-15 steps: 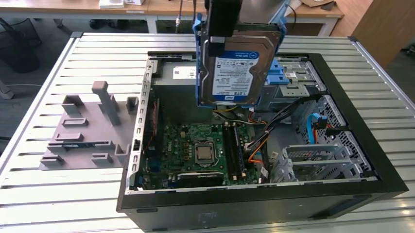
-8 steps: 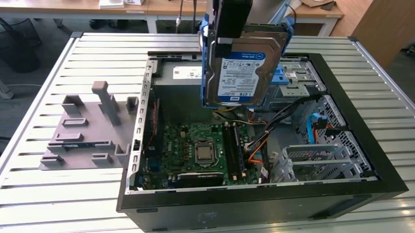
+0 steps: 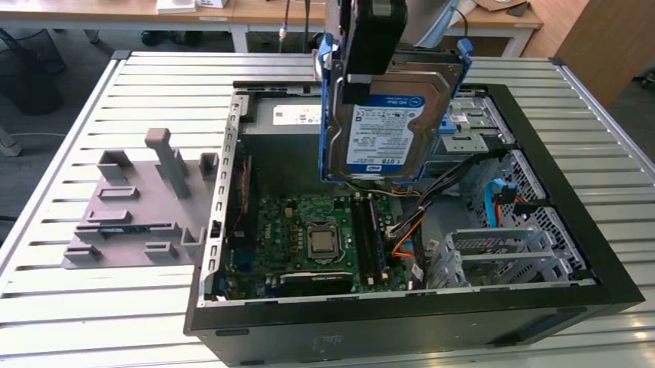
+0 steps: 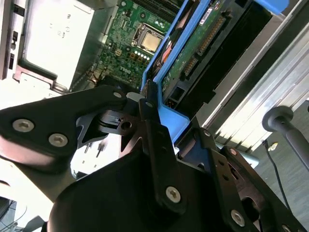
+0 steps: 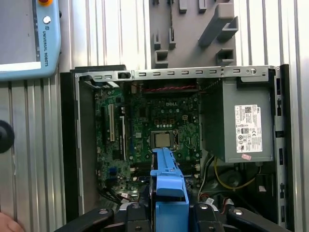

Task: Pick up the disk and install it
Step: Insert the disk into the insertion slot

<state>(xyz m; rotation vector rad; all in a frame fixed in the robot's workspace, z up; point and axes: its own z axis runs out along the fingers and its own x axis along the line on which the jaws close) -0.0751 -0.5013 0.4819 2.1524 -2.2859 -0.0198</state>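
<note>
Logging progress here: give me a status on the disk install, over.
Status: gripper shut on the disk. Disk upright, held above the open case, not yet seated. Loose cables lie below it.

Stock count:
- one silver rectangular disk [image 3: 394, 126] in a blue plastic bracket
- one open black metal computer case [image 3: 409, 318]
- one grey metal power-supply box [image 5: 227, 121], inside the case
- one grey plastic fixture [image 3: 133, 211], beside the case

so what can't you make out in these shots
- Exterior view: the pincer holding the disk is cut off by the top edge, and the disk hides the part of the computer case behind it.
- First wrist view: the disk is seen edge-on, so its label is hidden.
- Second wrist view: the pincer's black body covers the near end of the disk.
</note>
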